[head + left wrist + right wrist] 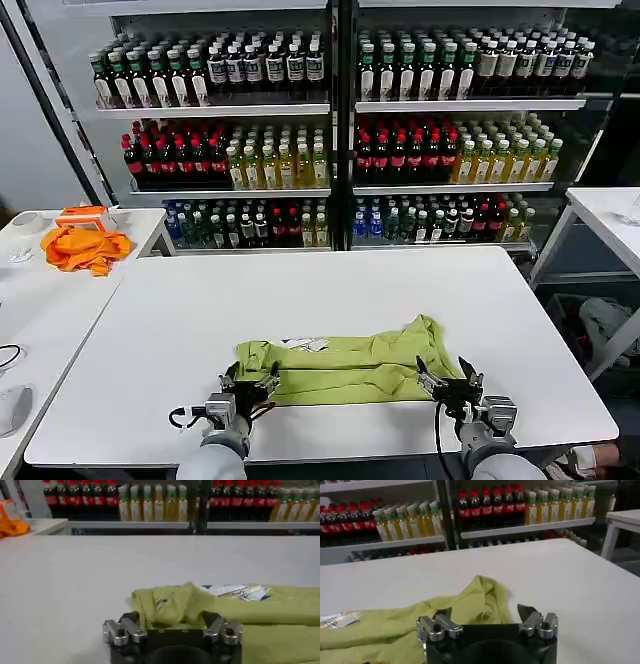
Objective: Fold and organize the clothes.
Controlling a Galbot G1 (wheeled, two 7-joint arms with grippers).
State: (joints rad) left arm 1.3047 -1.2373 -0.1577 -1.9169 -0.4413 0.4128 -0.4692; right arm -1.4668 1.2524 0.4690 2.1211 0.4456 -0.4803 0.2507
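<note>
Your T-shirt (pixel 345 365) lies bunched lengthwise near the table's (pixel 150 340) front edge. Left gripper (pixel 250 383) and right gripper (pixel 447 383) sit at its two near corners, fingers spread, holding nothing. Pinch both corners evenly and lift together so the fold lands straight.

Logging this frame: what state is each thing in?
T-shirt: partly folded into a long band, flat on the white table, white print up.
Left end effector: open, at the shirt's left end.
Right end effector: open, at its right end.
Orange cloth: crumpled, on the side table.
</note>
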